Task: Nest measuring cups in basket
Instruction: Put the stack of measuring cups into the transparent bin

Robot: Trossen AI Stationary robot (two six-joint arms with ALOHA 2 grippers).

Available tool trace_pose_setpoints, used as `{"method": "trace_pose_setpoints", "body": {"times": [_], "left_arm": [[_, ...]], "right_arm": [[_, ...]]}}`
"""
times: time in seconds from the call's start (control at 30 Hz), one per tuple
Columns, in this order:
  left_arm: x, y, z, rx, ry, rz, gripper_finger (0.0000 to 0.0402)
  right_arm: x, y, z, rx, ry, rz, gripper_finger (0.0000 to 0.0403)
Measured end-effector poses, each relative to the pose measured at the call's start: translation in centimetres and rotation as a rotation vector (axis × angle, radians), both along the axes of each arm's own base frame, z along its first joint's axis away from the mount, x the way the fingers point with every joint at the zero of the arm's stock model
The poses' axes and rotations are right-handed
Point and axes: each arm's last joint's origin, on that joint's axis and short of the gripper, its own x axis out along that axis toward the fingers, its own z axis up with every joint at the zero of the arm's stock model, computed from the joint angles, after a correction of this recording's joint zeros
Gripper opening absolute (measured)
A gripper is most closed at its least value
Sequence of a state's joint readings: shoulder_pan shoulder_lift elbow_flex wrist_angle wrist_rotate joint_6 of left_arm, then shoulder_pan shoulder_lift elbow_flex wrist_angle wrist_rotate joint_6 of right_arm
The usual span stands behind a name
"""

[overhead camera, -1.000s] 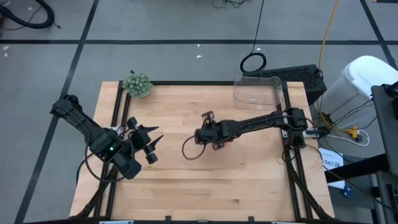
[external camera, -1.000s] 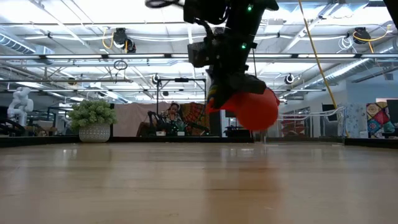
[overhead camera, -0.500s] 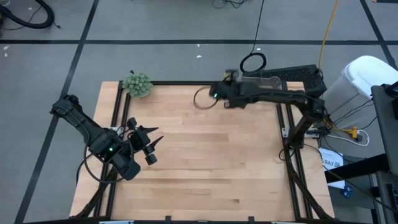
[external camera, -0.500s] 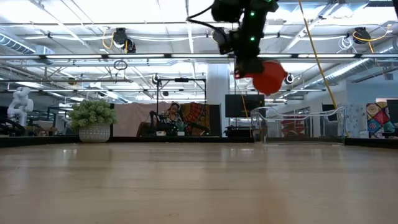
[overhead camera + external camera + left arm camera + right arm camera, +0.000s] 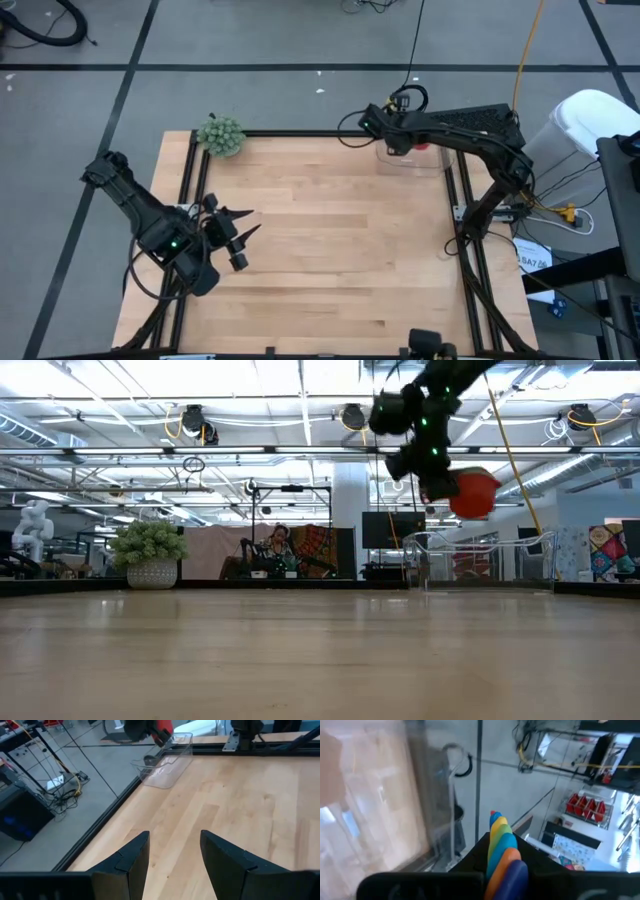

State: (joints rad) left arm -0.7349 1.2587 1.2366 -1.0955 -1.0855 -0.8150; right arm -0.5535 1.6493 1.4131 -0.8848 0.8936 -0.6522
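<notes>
**Right claw carries the nested scoops above the clear bin**

Behind your pale wooden table point(image 5: 330, 250), the low view looks into a bright workshop hall with a potted plant point(image 5: 150, 553) at the far edge. Your right gripper point(image 5: 452, 488) hangs well above the tabletop at the far right corner, closed on the stack of small plastic measuring cups point(image 5: 473, 494); from the low view you see mostly the red bowl, and in the right wrist view the flat handles point(image 5: 503, 851) fan out between the dark fingers in red, yellow, light blue, orange and dark blue. Below and just beside the stack sits the small clear rectangular plastic basket point(image 5: 415, 152), against the table's far rail; the left wrist view shows it as a see-through bin point(image 5: 167, 762) with the red cup above its far end. You cannot tell whether the stack touches the basket's rim.

Your left gripper point(image 5: 238, 238) waits over the table's left side, fingers point(image 5: 127, 862) spread apart and holding nothing. The potted plant stands at the far left corner.
</notes>
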Motion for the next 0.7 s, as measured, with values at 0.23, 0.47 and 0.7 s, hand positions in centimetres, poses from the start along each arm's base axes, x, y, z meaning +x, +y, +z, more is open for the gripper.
{"method": "trace_pose_setpoints", "body": {"times": [0.23, 0.47, 0.7], "left_arm": [[-0.4, -0.5, 0.0, 0.005, -0.013, -0.018, 0.0179], [-0.4, -0.5, 0.0, 0.006, -0.013, -0.018, 0.0179], [-0.4, -0.4, 0.1, 0.018, -0.024, -0.011, 0.0179]], "right_arm": [[-1.8, -0.9, -3.8, 0.027, 0.042, -0.056, 0.0021], [-3.3, -1.6, -6.6, 0.041, 0.077, -0.069, 0.0021], [-4.9, -1.8, -8.8, 0.065, 0.103, -0.101, 0.0021]]}}
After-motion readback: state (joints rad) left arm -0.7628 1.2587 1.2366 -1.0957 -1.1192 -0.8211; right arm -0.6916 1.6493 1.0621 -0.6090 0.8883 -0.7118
